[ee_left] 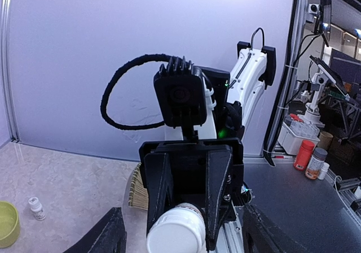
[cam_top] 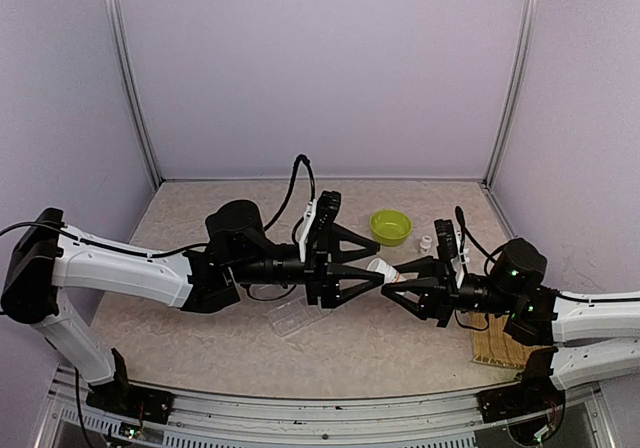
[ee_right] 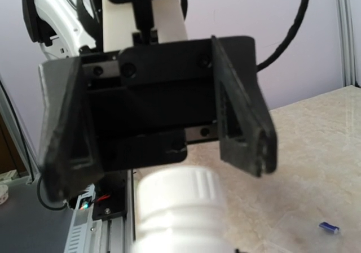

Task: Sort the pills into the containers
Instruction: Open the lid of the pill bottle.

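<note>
My right gripper [cam_top: 402,282] is shut on a white bottle [cam_top: 379,269] and holds it level above the table, cap toward the left arm. My left gripper [cam_top: 372,268] is open, its fingers [ee_right: 243,117] spread either side of the cap [ee_right: 177,191] without touching it. In the left wrist view the bottle [ee_left: 176,233] sits clamped between the right gripper's black fingers [ee_left: 219,191]. The clear pill box [cam_top: 290,318] lies on the table below the left gripper. One dark blue pill [ee_right: 329,227] lies on the table.
A lime-green bowl [cam_top: 390,227] stands behind the grippers, with a second small white bottle [cam_top: 425,242] to its right. A bamboo mat [cam_top: 500,348] lies under the right arm at the table's right front. Purple walls close the back and sides.
</note>
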Controlling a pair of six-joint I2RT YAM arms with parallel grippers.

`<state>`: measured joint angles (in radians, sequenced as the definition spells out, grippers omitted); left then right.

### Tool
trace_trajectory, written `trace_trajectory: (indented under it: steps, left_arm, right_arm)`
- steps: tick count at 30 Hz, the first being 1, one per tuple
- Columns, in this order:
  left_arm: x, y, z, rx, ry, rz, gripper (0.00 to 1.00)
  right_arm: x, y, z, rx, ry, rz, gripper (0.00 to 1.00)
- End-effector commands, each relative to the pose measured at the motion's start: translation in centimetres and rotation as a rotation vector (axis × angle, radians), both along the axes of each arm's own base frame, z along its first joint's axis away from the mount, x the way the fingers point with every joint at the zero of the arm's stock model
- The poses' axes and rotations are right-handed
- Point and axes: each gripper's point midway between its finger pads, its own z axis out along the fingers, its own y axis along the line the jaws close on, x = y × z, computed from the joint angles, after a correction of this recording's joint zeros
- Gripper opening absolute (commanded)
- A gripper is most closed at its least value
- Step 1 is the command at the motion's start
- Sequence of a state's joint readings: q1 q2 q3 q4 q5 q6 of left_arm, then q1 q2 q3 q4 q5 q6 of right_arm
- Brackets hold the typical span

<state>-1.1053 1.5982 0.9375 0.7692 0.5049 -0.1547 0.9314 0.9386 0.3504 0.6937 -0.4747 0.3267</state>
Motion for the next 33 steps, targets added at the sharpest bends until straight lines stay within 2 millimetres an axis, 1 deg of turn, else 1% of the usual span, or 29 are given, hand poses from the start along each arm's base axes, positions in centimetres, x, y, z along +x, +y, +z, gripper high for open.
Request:
trace_trajectory:
  steps: [1,6,11,13,16,20,23,25,33]
  left_arm:
    - [0.21,-0.38,0.01,0.007,-0.009,-0.011,0.69]
    - [0.24,-0.63,-0.42,0.021,-0.002,-0.016,0.66]
    - [0.39,-0.69,-0.74,0.028,0.005,-0.014,0.66]
    - [0.46,-0.60,-0.67,0.023,0.007,-0.012,0.64]
    - [0.67,-0.47,-0.65,0.019,0.011,-0.007,0.59]
    - [0.77,-0.20,-0.55,0.008,0.017,-0.002,0.58]
    - [0.86,0.00,-0.44,-0.001,0.021,-0.001,0.54]
    - [0.87,-0.06,-0.53,0.002,0.024,-0.003,0.49]
    - [1.00,-0.37,-0.92,0.017,0.039,-0.007,0.26]
  right_arm:
    - [0.05,0.03,1.14,0.014,-0.029,-0.004,0.00]
    - [0.06,0.02,1.27,0.016,-0.033,-0.005,0.00]
    - [-0.01,-0.05,1.29,0.020,-0.033,-0.004,0.00]
    - [0.00,-0.08,1.21,0.019,-0.033,-0.005,0.00]
    - [0.01,-0.13,1.14,0.019,-0.032,-0.008,0.00]
    - [0.05,-0.14,0.93,0.016,-0.028,-0.010,0.00]
    - [0.02,-0.17,0.89,0.018,-0.028,-0.010,0.00]
    - [0.03,-0.18,0.86,0.018,-0.028,-0.011,0.00]
    - [0.10,-0.27,0.93,0.018,-0.029,-0.018,0.00]
